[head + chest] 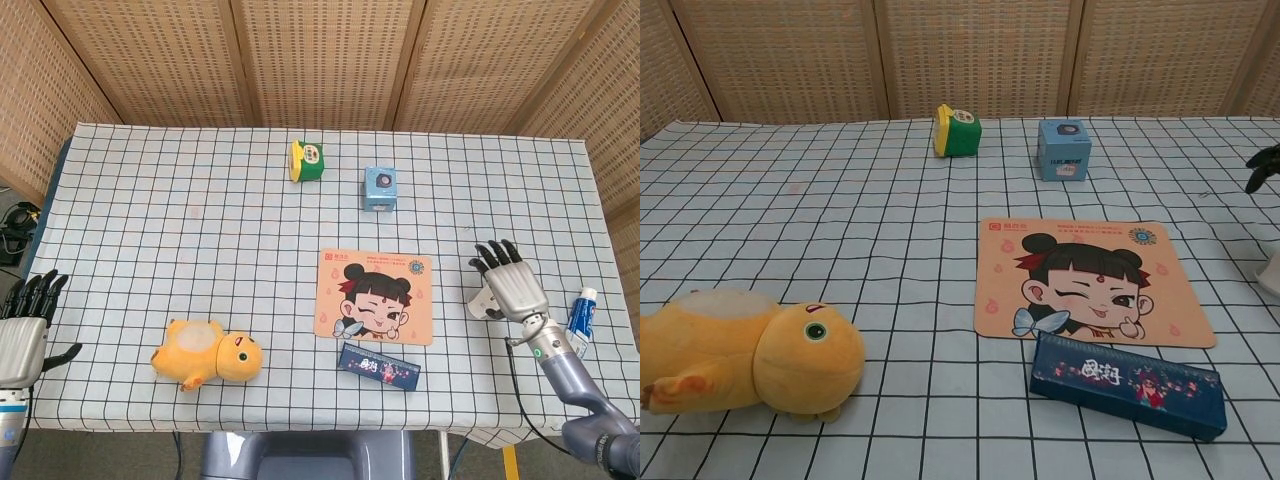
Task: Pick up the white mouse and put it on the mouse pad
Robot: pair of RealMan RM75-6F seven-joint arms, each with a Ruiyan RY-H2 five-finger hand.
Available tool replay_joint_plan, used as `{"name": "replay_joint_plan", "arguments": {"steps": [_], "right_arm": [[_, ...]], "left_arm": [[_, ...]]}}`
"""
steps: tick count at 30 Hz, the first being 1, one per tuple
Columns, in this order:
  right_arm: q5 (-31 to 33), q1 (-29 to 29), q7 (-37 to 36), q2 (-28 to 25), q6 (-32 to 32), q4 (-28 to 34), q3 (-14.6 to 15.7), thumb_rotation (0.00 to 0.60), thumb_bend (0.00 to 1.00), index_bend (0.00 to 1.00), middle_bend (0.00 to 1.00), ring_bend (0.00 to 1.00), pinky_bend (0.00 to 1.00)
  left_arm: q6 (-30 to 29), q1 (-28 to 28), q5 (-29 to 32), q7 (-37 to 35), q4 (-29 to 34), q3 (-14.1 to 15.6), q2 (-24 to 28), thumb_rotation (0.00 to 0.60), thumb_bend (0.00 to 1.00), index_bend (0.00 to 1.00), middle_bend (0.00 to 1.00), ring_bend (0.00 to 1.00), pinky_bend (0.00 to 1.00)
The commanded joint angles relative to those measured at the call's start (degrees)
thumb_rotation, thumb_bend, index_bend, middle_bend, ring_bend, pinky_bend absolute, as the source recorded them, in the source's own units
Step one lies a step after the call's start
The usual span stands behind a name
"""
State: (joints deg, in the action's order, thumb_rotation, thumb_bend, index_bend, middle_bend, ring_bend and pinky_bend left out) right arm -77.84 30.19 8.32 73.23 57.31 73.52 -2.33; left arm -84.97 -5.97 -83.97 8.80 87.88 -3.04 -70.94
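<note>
Head view: the right hand (510, 287) hovers over the checked tablecloth (180, 200) with its dark fingers spread, holding nothing, forearm running back toward the lower right. The white mouse (481, 305) shows as a rounded pale shape tucked partly under the hand's palm side; which way it points cannot be told. The flat, cartoon-printed mouse pad (374, 296) lies just beyond the thumb side of that hand. A toothpaste tube (578, 329) lies on the hand's outer side. The left hand (22, 325) hangs off the table edge, fingers spread and empty.

Chest view: only dark fingertips (1264, 163) of the right hand show at the frame edge, beyond the mouse pad (1087, 281). A smooth white sliver (1270, 272) sits below them at the edge.
</note>
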Motion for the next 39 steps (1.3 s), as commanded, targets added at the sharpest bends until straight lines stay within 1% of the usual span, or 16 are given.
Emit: {"name": "replay_joint_plan", "arguments": {"steps": [1, 6, 11, 16, 31, 39], "right_arm": [[-1.14, -0.32, -1.0, 0.86, -0.3, -1.6, 0.81, 0.6, 0.21, 0.26, 0.15, 0.07, 0.11], [-3.1, -0.22, -3.31, 3.55, -0.45, -6.03, 1.46, 0.6, 0.21, 0.27, 0.15, 0.07, 0.11], [-3.16, -0.13, -4.04, 4.79, -1.39, -8.27, 1.6, 0.6, 0.21, 0.29, 0.15, 0.07, 0.11], [-2.73, -0.29, -5.02, 5.81, -2.86, -10.91, 1.8, 0.6, 0.21, 0.3, 0.15, 0.07, 0.11], [-3.29, -0.41, -8.33, 8.81, -5.04, -16.83, 2.23, 0.6, 0.21, 0.32, 0.15, 0.07, 0.11], [-4.12, -0.42, -10.03, 10.25, -5.21, -19.12, 2.41, 0.6, 0.21, 0.37, 0.17, 0.07, 0.11]], "left_arm": [[-0.04, -0.01, -0.06, 0.13, 0.0, 0.01, -0.05, 0.6, 0.0, 0.0, 0.0, 0.0, 0.0], [-0.4, 0.07, -0.47, 0.45, 0.05, 0.13, -0.16, 0.6, 0.0, 0.0, 0.0, 0.0, 0.0], [-0.59, 0.13, -0.39, 0.15, -0.07, -0.02, -0.13, 0.6, 0.0, 0.0, 0.0, 0.0, 0.0], [-0.73, 0.17, -0.38, 0.11, -0.21, -0.1, -0.15, 0.6, 0.0, 0.0, 0.0, 0.0, 0.0], [-0.7, 0.16, -0.44, 0.61, -0.19, -0.05, -0.33, 0.6, 0.0, 0.0, 0.0, 0.0, 0.0], [-0.45, 0.09, -0.14, 0.55, -0.35, -0.15, -0.4, 0.6, 0.0, 0.0, 0.0, 0.0, 0.0]]}}
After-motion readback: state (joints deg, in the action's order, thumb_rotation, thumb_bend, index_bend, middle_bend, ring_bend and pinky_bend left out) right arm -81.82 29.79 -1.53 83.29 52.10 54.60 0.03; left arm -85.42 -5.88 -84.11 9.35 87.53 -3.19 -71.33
